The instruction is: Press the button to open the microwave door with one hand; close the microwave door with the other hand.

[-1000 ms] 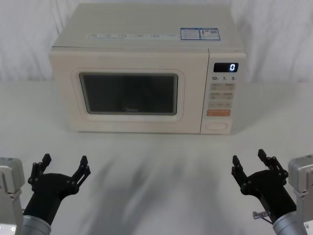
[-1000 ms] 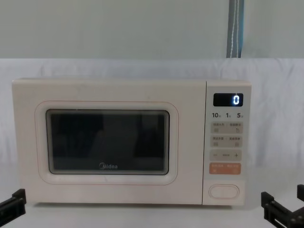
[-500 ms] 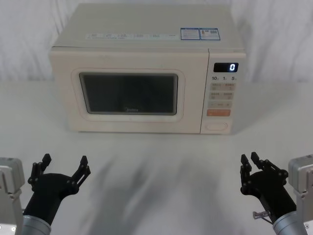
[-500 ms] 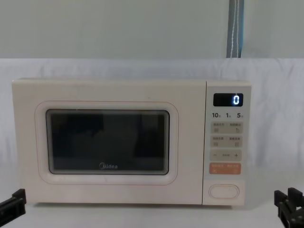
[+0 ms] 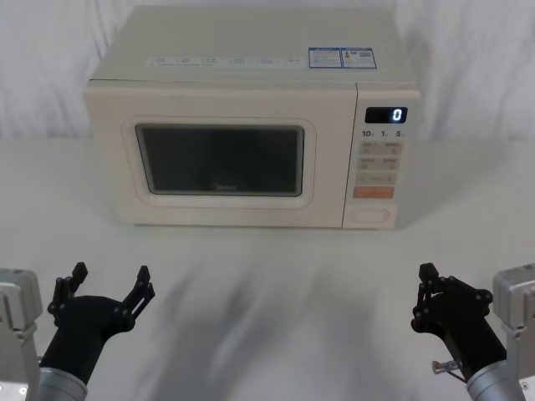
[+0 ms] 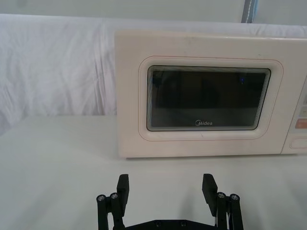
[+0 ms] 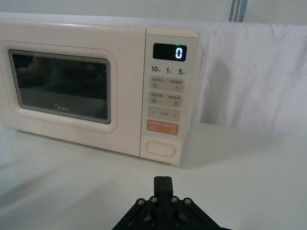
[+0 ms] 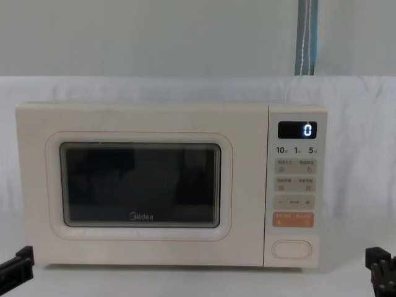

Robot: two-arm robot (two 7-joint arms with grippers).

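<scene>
A white cloth covers the bench (image 5: 267,284) and hangs as a backdrop (image 8: 359,93) behind. A grey-blue strip (image 8: 307,37) runs down the wall above it, at the right.

Bare table (image 5: 267,276) between right claw (image 5: 428,282) and button (image 5: 371,215).

Surface: a table (image 5: 267,276) covered in white cloth, spreading across the foreground.
On it: one cream microwave (image 5: 251,125), standing upright toward the back, square to the robot.
Contact: the microwave's base rests flat on the cloth, casting a soft shadow just in front.
Microwave front: door (image 5: 219,159) shut flush; keypad panel to the right of it, display reading 0.
Behind: the white cloth rises as a backdrop.
</scene>
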